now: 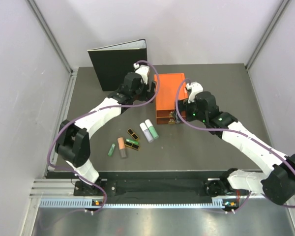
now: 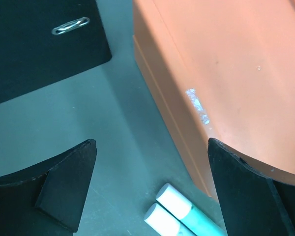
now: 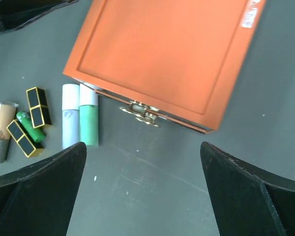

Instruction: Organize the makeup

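The makeup lies loose on the dark table in front of the shut orange box (image 1: pixel 169 93). A lilac tube (image 1: pixel 146 132) and a mint tube (image 1: pixel 152 129) lie side by side. Left of them are two black cases with gold edges (image 1: pixel 132 133), a green stick (image 1: pixel 132 141), a peach-grey tube (image 1: pixel 122 147) and a small green stick (image 1: pixel 111 150). My left gripper (image 1: pixel 150 90) hangs open by the box's left side, above the table, with the white tube caps (image 2: pixel 173 199) below it. Open too, my right gripper (image 3: pixel 142 147) hovers before the box's gold clasp (image 3: pixel 143 112). Neither holds anything.
A black ring binder (image 1: pixel 119 63) stands upright at the back left, just behind the left arm. Grey walls close in the table on three sides. Bare table surface (image 1: pixel 201 147) stretches in front of the box and to its right.
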